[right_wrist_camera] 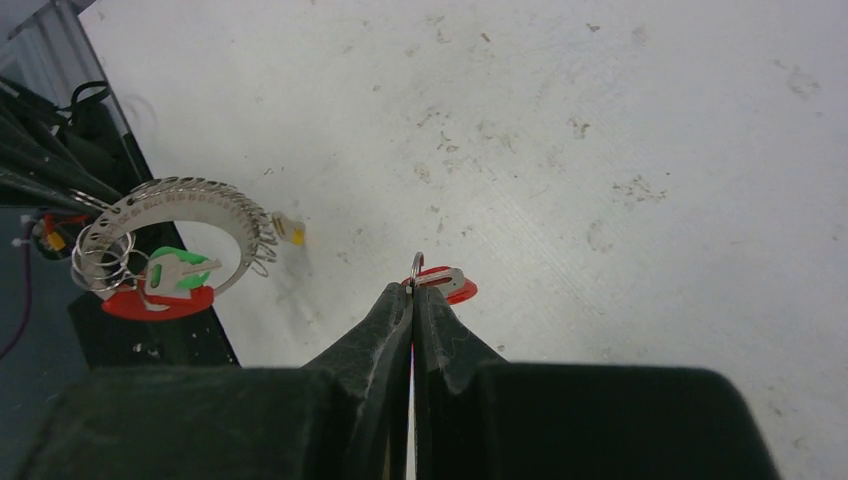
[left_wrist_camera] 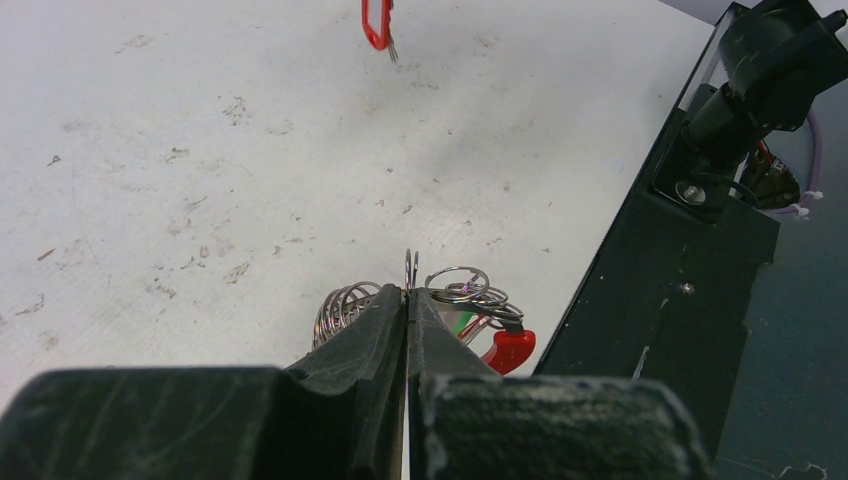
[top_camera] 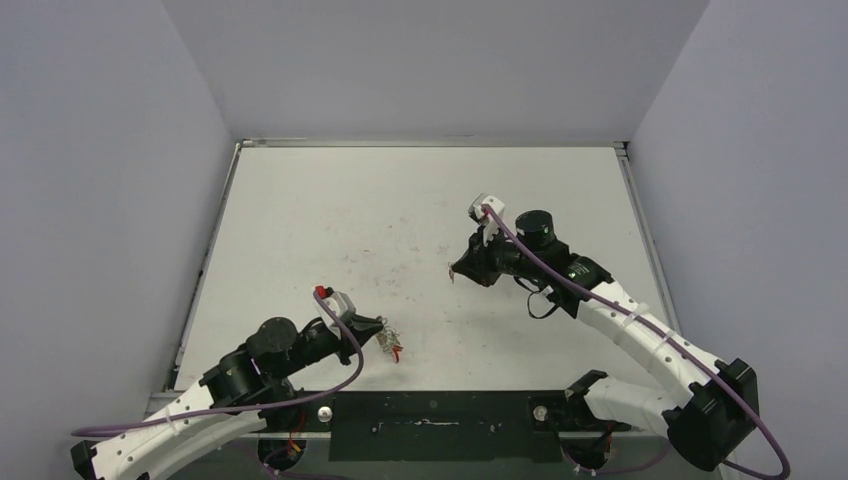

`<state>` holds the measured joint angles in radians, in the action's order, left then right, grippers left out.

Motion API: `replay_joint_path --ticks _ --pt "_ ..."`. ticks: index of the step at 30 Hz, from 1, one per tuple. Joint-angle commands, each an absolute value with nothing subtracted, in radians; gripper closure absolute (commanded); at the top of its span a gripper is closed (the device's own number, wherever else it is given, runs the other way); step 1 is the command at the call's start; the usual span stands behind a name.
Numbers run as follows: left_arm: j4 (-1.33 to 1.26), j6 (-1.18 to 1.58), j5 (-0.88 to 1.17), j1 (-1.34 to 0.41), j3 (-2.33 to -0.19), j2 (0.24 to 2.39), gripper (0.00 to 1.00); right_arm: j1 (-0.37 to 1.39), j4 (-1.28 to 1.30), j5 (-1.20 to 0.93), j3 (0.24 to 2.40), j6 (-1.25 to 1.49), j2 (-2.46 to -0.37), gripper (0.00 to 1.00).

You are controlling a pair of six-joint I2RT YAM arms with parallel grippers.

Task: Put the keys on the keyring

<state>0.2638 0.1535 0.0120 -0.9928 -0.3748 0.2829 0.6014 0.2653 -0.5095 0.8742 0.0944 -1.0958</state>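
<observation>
My left gripper (top_camera: 383, 333) is shut on the rim of the keyring (left_wrist_camera: 343, 303), a silvery coiled ring with a red plastic piece (left_wrist_camera: 510, 348), well above the near part of the table. Small rings and a green-tagged key (right_wrist_camera: 178, 271) hang on the keyring (right_wrist_camera: 235, 215); a yellowish tag (right_wrist_camera: 291, 232) shows behind it. My right gripper (right_wrist_camera: 413, 288) is shut on the little ring of a red-tagged key (right_wrist_camera: 452, 288), held above the middle of the table, well apart from the keyring. In the left wrist view that key (left_wrist_camera: 376, 24) hangs at the top edge.
The white table (top_camera: 400, 210) is scuffed and bordered by a metal rim and grey walls. A black base plate (top_camera: 430, 420) runs along the near edge.
</observation>
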Motion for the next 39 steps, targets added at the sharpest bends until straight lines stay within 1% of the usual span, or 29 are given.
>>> replay_joint_path --ticks 1,5,12,17,22,39 --pt "0.148 0.149 0.016 -0.99 -0.367 0.29 1.0 0.626 0.212 -0.69 0.895 0.101 -1.157 1.0" --pt "0.132 0.144 0.025 -0.99 -0.364 0.307 1.0 0.678 0.207 -0.769 0.913 0.068 -1.192 1.0" --pt "0.102 0.137 0.046 -0.99 -0.351 0.321 1.0 0.831 0.259 -0.728 0.96 -0.032 -1.207 1.0" --pt "0.069 0.137 0.064 -0.99 -0.338 0.327 1.0 0.876 0.265 -0.738 0.981 -0.066 -1.213 1.0" --pt "0.047 0.138 0.078 -0.989 -0.33 0.332 1.0 0.897 0.357 -0.739 1.037 -0.133 -1.25 1.0" --pt "0.015 0.145 0.113 -0.989 -0.33 0.372 1.0 1.012 0.468 -0.653 1.151 -0.221 -1.314 1.0"
